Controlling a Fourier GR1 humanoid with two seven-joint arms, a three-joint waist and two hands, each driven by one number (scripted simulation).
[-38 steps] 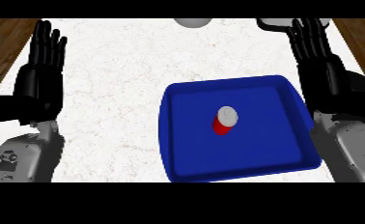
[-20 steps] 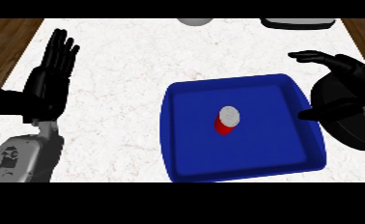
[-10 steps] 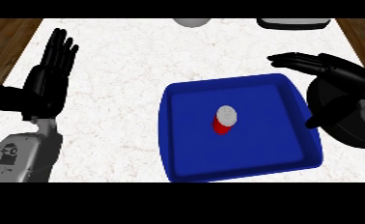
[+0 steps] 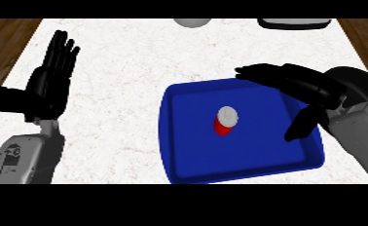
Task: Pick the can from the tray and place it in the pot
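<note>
Head view: right robot hand [image 4: 305, 89] open beside can [image 4: 225, 121].

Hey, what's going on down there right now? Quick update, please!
Right robot hand open over the blue tray, beside the can. Left robot hand open, resting at left. Red can upright in tray, untouched. Nothing between hand and can.

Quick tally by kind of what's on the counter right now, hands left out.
Can: 1
Tray: 1
Grey round object at far edge: 1
Dark-rimmed object at far right edge: 1
Total: 4
</note>
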